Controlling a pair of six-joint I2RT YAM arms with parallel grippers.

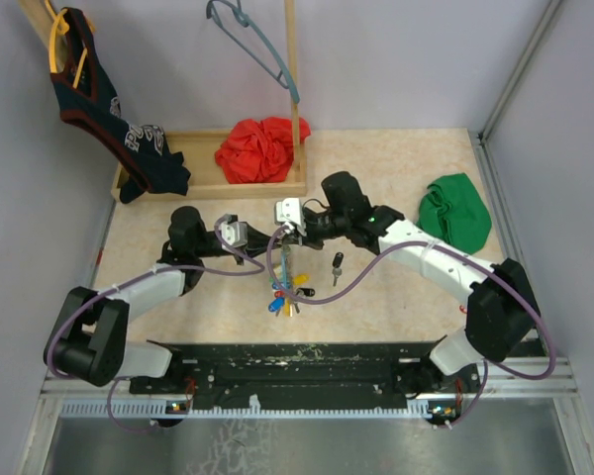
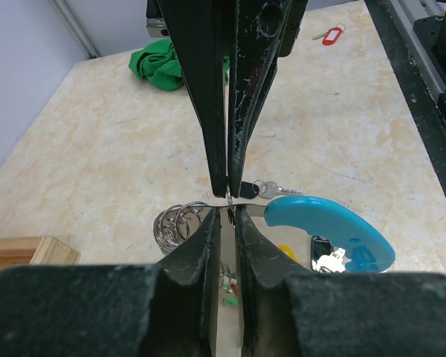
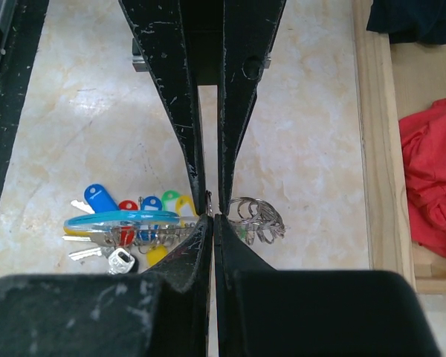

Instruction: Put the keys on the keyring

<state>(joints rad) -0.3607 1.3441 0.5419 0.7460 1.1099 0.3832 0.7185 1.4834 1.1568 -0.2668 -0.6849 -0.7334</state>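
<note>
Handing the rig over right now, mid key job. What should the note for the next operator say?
Left gripper: jaws nearly together at the keyring; grip unclear.
Right gripper: shut, tip to tip with the other gripper, at a small wire ring.
Keyring: below the tips, several coloured keys on the table beneath it, not yet on it.
Remaining: the coloured keys, plus black-headed key and red-tagged key, both lying loose away from the bunch.

The keyring [image 3: 123, 218] presents its light-blue section edge-on, with blue-, red-, yellow- and green-headed keys [image 3: 150, 203] on the table beneath it. One black-headed key [image 1: 337, 265] lies apart, to their right.
</note>
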